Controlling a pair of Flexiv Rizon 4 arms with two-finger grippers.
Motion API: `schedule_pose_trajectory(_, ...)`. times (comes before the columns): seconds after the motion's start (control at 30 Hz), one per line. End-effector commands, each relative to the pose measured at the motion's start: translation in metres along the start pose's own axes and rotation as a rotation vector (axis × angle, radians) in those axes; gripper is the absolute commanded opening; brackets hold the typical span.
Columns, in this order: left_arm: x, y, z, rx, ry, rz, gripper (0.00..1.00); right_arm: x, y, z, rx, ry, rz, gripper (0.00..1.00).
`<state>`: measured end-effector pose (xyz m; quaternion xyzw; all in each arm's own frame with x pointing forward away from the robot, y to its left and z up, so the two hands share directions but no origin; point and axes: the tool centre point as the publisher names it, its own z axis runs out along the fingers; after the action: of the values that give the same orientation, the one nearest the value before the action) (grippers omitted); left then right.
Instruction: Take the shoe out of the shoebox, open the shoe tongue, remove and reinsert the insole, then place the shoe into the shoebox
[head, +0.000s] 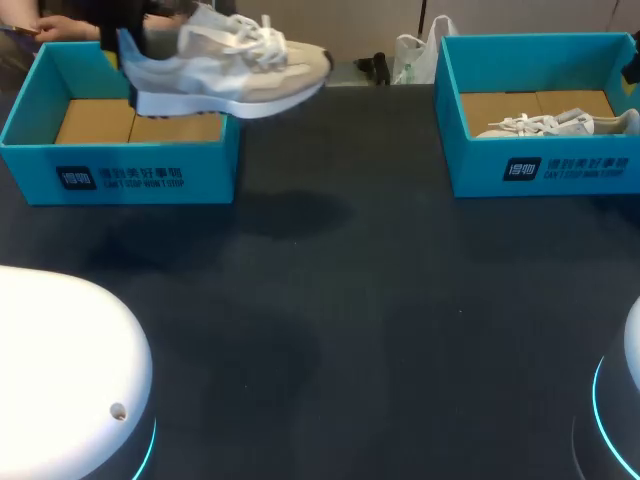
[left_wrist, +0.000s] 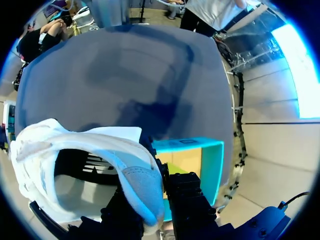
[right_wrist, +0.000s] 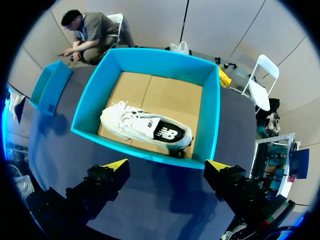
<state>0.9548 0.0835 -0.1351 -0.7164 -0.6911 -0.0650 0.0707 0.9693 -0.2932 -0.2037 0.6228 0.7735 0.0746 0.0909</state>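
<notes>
A dark table (head: 330, 300) carries two teal shoeboxes, one toward each far corner. The shoe (head: 235, 65) – white and beige, with white laces – hangs in the air above the left shoebox (head: 130, 170). Its sole is roughly level, its heel is over the box and its toe juts out past the box's inner wall toward the middle of the table. It casts a faint shadow on the table below.

In the left wrist view the left gripper (left_wrist: 157, 200) is clamped on the shoe (left_wrist: 75, 145) at the heel. One black finger stands on each side of the padded heel collar, and the shoe's opening gapes ahead of them. The left shoebox (left_wrist: 212, 170) shows just beyond the heel, its brown cardboard floor visible.

The right shoebox (head: 540, 165) holds a second shoe (head: 560, 124), which sits upright on the cardboard floor. The right gripper (right_wrist: 165, 167) hovers over the table just short of that box's (right_wrist: 145, 57) near wall – its yellow-tipped fingers are spread wide with nothing between them, and the second shoe (right_wrist: 145, 127) lies ahead of them inside the box.
</notes>
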Motion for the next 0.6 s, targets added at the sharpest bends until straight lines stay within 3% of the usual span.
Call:
schedule_pose_trajectory(0.03, -0.022, -0.023, -0.006, -0.010, 0.040, -0.014, 0.00, 0.000, 0.001, 0.000, 0.001, 0.001, 0.000, 1.00)
schedule_pose_trajectory(0.4, -0.090, -0.078, -0.009, 0.012, 0.067, -0.010, 0.00, 0.000, 0.001, 0.000, 0.001, 0.001, 0.000, 1.00)
schedule_pose_trajectory(0.6, -0.116, -0.114, -0.009, 0.030, 0.058, 0.023, 0.00, 0.000, 0.001, 0.000, 0.001, 0.001, 0.000, 1.00)
